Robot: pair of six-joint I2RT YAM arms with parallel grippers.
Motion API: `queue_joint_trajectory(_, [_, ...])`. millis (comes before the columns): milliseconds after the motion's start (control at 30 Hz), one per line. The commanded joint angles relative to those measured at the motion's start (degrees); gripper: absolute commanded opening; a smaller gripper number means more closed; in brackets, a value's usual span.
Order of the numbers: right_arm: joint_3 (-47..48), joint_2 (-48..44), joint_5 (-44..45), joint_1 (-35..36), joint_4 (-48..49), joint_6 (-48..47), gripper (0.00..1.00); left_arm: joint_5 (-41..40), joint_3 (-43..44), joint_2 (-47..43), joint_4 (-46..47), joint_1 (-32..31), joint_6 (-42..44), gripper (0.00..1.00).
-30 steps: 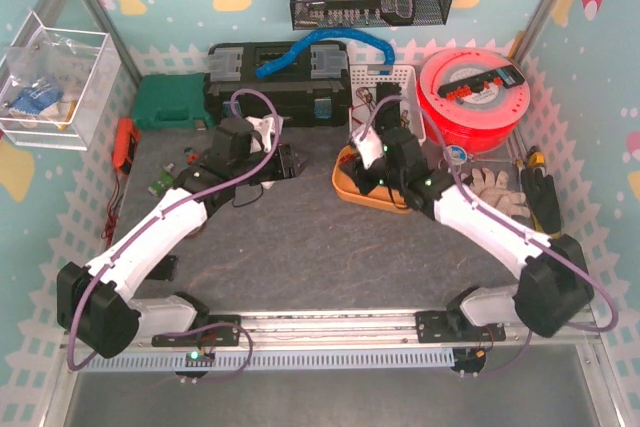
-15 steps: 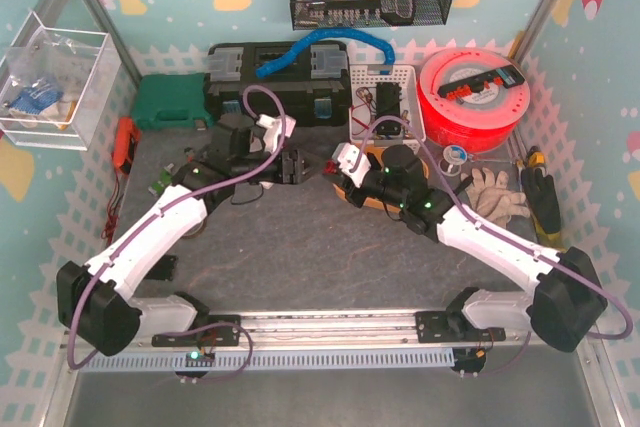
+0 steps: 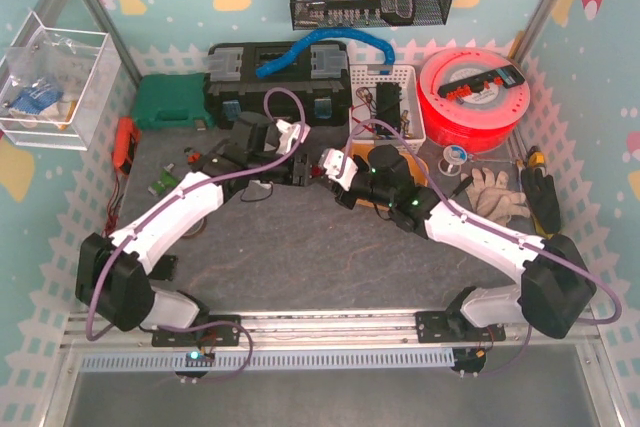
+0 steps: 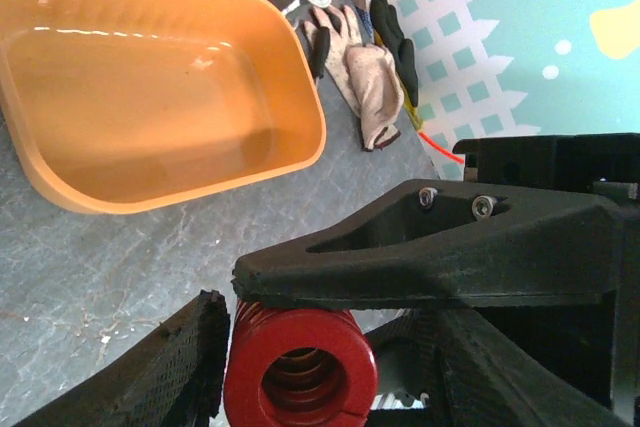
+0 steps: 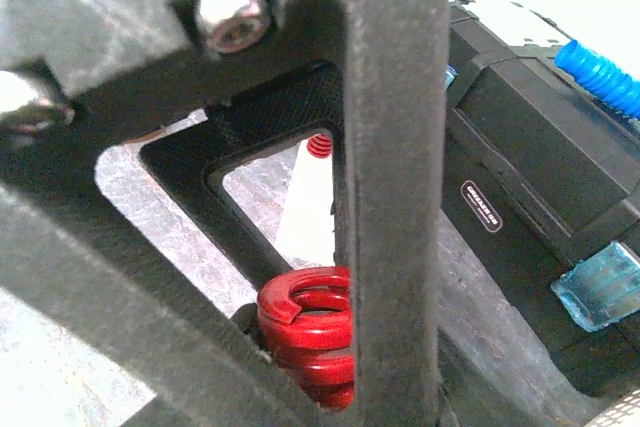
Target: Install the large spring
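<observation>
The large red spring (image 3: pixel 318 169) hangs between the two grippers above the middle of the mat. My right gripper (image 3: pixel 328 165) is shut on it; in the right wrist view the spring (image 5: pixel 305 332) sits between my blurred grey fingers (image 5: pixel 395 197). My left gripper (image 3: pixel 296 161) is closing on the spring. In the left wrist view the spring's open end (image 4: pixel 300 362) lies just under my upper finger (image 4: pixel 430 247), beside my own textured finger (image 4: pixel 180 372). A small red spring (image 5: pixel 319 145) stands on a white plate on the mat.
An orange tray (image 3: pixel 352 191) lies just right of the grippers and looks bare inside in the left wrist view (image 4: pixel 150 97). Grey gloves (image 3: pixel 490 192) lie further right. A black toolbox (image 3: pixel 280 72), white basket (image 3: pixel 385 87) and red spool (image 3: pixel 475 97) line the back.
My right arm has swung left from the orange tray, carrying the red spring up to the left gripper. My left gripper has moved a little right.
</observation>
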Motion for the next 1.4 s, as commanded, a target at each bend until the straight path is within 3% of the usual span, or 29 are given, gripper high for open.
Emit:
queue_joint_trajectory(0, [2.74, 0.42, 0.0, 0.86, 3.4, -1.85, 0.08, 1.43, 3.48, 1.81, -2.17, -0.45, 2.52, 0.53])
queue_joint_trajectory(100, [2.59, 0.79, -0.25, 1.09, 3.27, -2.48, 0.08, 1.91, 4.18, 2.64, -2.77, -0.43, 3.11, 0.46])
queue_joint_trajectory(233, [2.58, 1.36, 0.8, 1.17, 2.94, -3.01, 0.1, 2.39, 4.95, 3.15, -3.73, -0.4, 3.49, 0.21])
queue_joint_trajectory(300, [2.58, 1.82, 1.92, 1.16, 2.39, -2.71, 0.17, 2.43, 5.39, 3.32, -4.72, -0.29, 3.69, 0.1])
queue_joint_trajectory(433, [2.18, 2.52, 4.63, 1.13, 0.97, 0.26, 0.49, 0.94, 5.98, 2.97, -6.9, 0.34, 4.12, 0.0])
queue_joint_trajectory(567, [-0.24, 0.89, 7.17, 1.1, 0.48, 4.89, 0.78, -4.42, 6.1, 1.31, -9.36, 1.87, 4.11, 0.0])
queue_joint_trajectory(700, [-3.74, -2.19, 12.31, 1.1, 1.02, 10.95, 0.87, -14.41, 5.92, -0.35, -11.65, 3.98, 3.02, 0.0])
queue_joint_trajectory(767, [-4.79, -3.47, 14.89, 1.1, 0.43, 14.12, 0.98, -18.72, 5.35, -0.7, -12.25, 5.07, 2.55, 0.0])
queue_joint_trajectory(1100, [-3.35, -6.67, 24.03, 1.1, -10.0, 23.29, 0.99, -42.34, 9.16, 6.81, -20.29, 7.98, 2.76, 0.0])
queue_joint_trajectory(1367, [-5.81, -11.36, 25.36, 1.01, -10.51, 21.42, 0.99, -46.62, 13.52, 14.02, -20.51, 8.65, 3.32, 0.0])
